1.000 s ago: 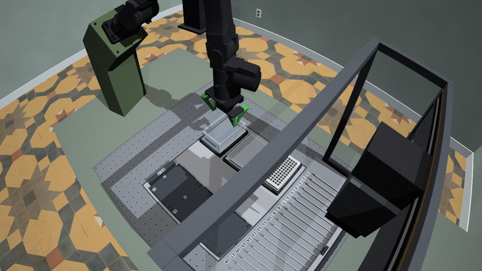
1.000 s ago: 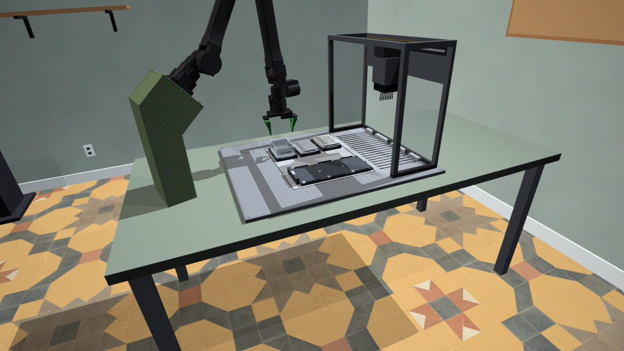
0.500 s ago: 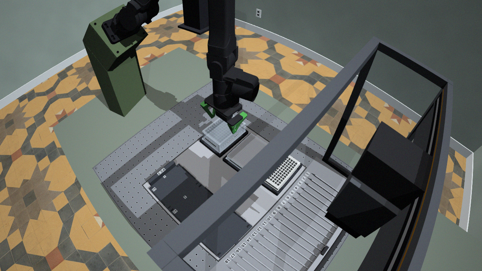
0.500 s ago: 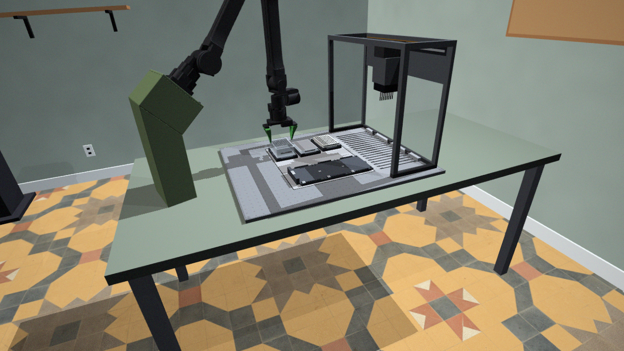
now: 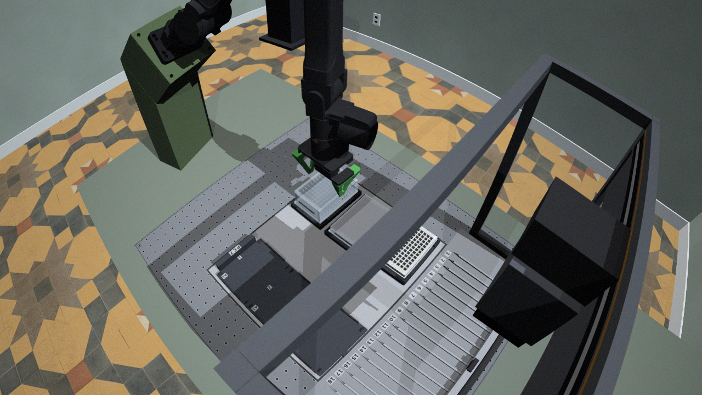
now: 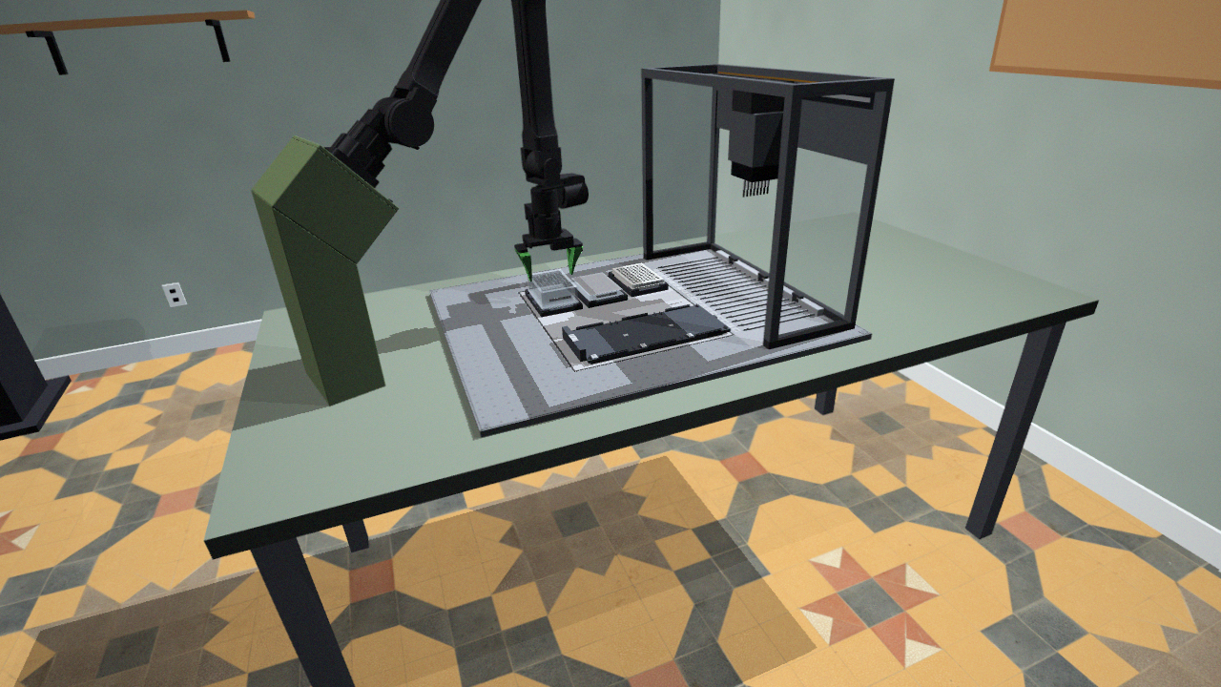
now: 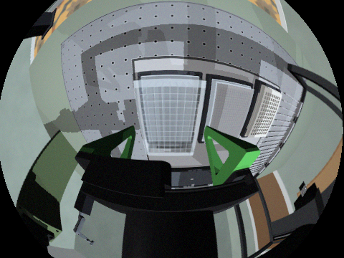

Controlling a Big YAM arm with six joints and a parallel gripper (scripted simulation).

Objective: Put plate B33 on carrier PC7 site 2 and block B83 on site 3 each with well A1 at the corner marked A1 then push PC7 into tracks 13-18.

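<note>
Wrist view: the tool is seen fully spread and empty, its two green fingers set apart to either side of the near end of the deep-well block B83, which sits in the plate nest S1 directly below and slightly ahead. The block's long axis is seen running away from the camera, so the gap between the fingers lies across its short width (the span a grasp would most likely be taken over). In the top view the tool is placed roughly above the block's middle, so mainly a descent is judged to be needed before closing. Just beside the block, the 384-well plate B33 is held in the plate nest S2, close enough that the finger on that side is judged to have little room to come down. Further along the row, the 96-well plate B38 is left on nest S3. The plate carrier PC7 is seen lying on the apron, all visible sites bare, partly hidden by the instrument frame, whose top bar is crossed over it. The loading rails are well apart from the tool on the counter.
</note>
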